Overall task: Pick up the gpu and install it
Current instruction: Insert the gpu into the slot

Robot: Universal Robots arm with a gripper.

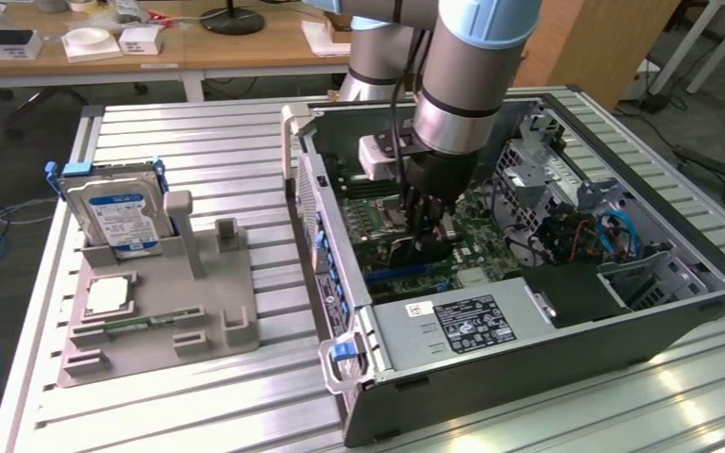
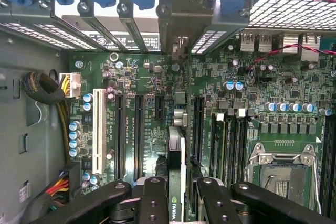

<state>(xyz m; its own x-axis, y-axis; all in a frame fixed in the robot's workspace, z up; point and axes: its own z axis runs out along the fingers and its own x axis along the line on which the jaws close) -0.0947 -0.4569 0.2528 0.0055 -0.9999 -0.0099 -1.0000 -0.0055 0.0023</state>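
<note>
the black two-fingered pincer (image 2: 176, 198) is reaching down into the open case, part closed on the thin dark gpu card (image 2: 176, 156) and gripping it edge-on between the finger pads. the card is standing upright over the green motherboard (image 2: 236, 129), its silvery end bracket (image 2: 179, 30) lining up with the rear slot openings, and it seems to be hovering at or just entering one of the long black expansion slots (image 2: 197, 124); i cannot tell whether it is seated.

the risk, as i judge it, is misalignment: a card tilting in the grip could be catching the slot edge or the bracket jamming against the rear frame, bending contacts if pressed.

the black tower case (image 1: 665, 321) is lying on its side, holding the motherboard, a grey power supply (image 1: 457, 326) and coloured cables (image 1: 608, 236). beside it, the grey plastic parts tray (image 1: 230, 326) is carrying a silver hard drive with a blue-white label (image 1: 117, 212) and a small square silver processor chip (image 1: 109, 294).
</note>
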